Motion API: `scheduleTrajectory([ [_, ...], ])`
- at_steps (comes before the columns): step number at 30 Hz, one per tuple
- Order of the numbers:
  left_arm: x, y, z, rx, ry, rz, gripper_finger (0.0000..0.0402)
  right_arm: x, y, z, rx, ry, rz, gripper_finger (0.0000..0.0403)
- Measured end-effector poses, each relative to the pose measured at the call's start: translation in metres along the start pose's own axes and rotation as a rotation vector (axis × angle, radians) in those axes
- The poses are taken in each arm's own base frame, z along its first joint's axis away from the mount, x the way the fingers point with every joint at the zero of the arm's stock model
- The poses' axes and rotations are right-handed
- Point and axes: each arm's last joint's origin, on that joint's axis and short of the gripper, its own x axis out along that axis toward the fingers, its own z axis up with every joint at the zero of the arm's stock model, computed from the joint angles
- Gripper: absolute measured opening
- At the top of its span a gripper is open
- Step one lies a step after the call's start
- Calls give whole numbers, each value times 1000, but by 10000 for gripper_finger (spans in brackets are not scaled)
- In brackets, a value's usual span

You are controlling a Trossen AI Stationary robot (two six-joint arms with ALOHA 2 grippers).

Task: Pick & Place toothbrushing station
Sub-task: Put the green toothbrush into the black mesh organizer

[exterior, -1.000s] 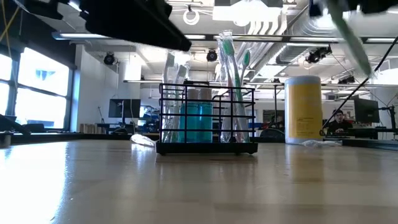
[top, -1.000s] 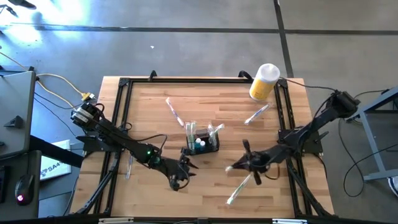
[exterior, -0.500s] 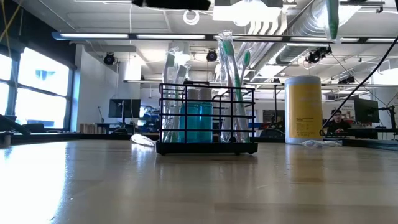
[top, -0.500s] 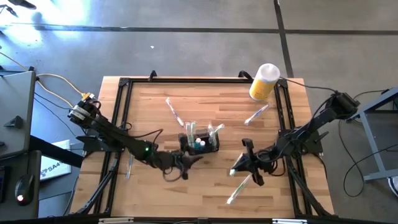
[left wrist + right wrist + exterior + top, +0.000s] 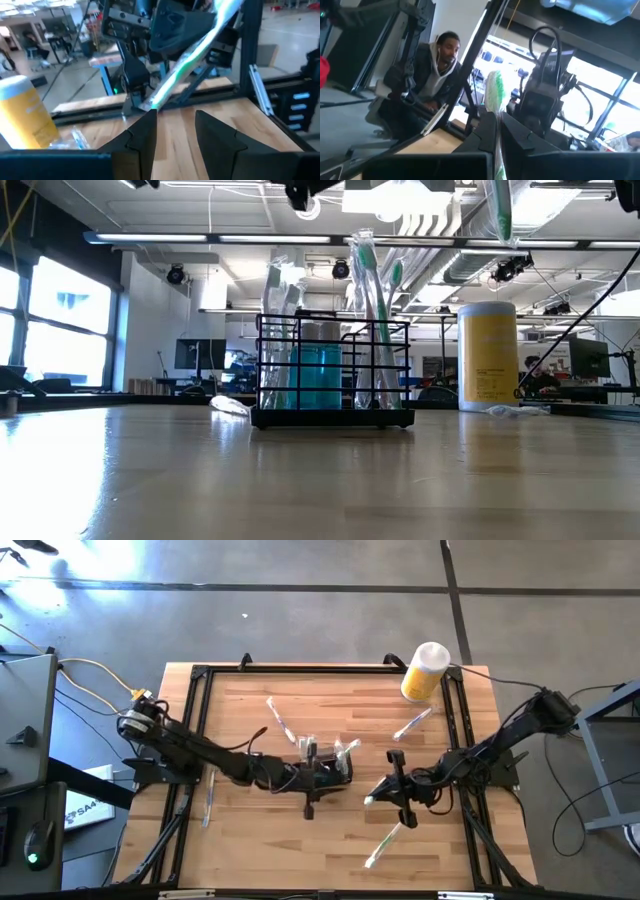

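Hovering over the toothbrushing station point(image 5: 322, 772) at mid-table, the left gripper point(image 5: 318, 776) stands half-open and empty. The right gripper point(image 5: 388, 791), clamped on a toothbrush point(image 5: 494, 102), waits just beside. Next, pass the brush to the left gripper, I judge.

Left end effector point(image 5: 312, 783) hovers part-open mid-table; right end effector point(image 5: 397, 783), apparently raised, is clamped.
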Motion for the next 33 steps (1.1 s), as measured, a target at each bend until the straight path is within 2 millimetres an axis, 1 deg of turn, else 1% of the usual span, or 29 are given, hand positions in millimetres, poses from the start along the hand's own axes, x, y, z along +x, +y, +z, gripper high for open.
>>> scheduleTrajectory([
  [3, 9, 2, -10, 2, -46, 10, 129, 1, 0, -1, 0, -15, -8, 4],
  [9, 21, 7, -23, 14, -129, -41, 129, 6, -4, -9, 2, -15, -46, 4],
  [14, 24, 16, -26, -16, -147, -48, 129, 9, -8, -16, 12, -12, -71, 4],
  [18, 27, 18, -22, -36, -147, -43, 129, 12, -13, -24, 29, -9, -103, 4],
  [22, 28, 17, -20, -31, -150, -60, 129, 17, -17, -29, 48, 5, -121, 4],
  [27, 29, 17, -19, -16, -152, -65, 129, 25, -17, -30, 48, -11, -74, 4],
  [33, 29, 17, -20, -13, -143, -71, 129, 28, -17, -30, 43, 4, -86, 4],
])
